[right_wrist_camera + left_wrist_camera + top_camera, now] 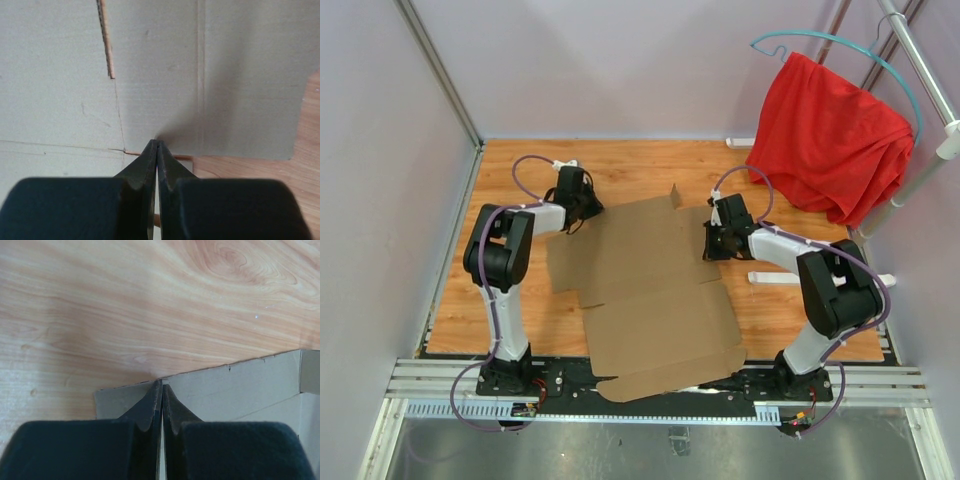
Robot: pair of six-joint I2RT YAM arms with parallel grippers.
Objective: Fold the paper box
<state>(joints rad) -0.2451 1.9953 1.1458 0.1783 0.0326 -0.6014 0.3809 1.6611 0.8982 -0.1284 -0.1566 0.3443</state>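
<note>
From above, the paper box (650,300) is being seen lying flat and unfolded on the wooden table (520,170) between the two arms, its near edge reaching over the rail (440,378) by the arm bases. The left gripper (582,212) is being held at the sheet's far left corner, the right gripper (712,243) at its right edge. Bare wood is being left open beyond the far edge and on both sides. A red cloth (830,135) is hanging at the far right, apart from the sheet.

In the left wrist view, the left gripper (161,385) is being shown with fingers pressed together, the tips meeting the cut edge of the paper box (240,390); open table (150,300) is lying ahead.

In the right wrist view, the right gripper (157,145) is likewise being shown pressed shut, its tips at a notched edge of the paper box (60,75); whether cardboard is being pinched cannot be told. Table (305,150) is showing at the lower right
</note>
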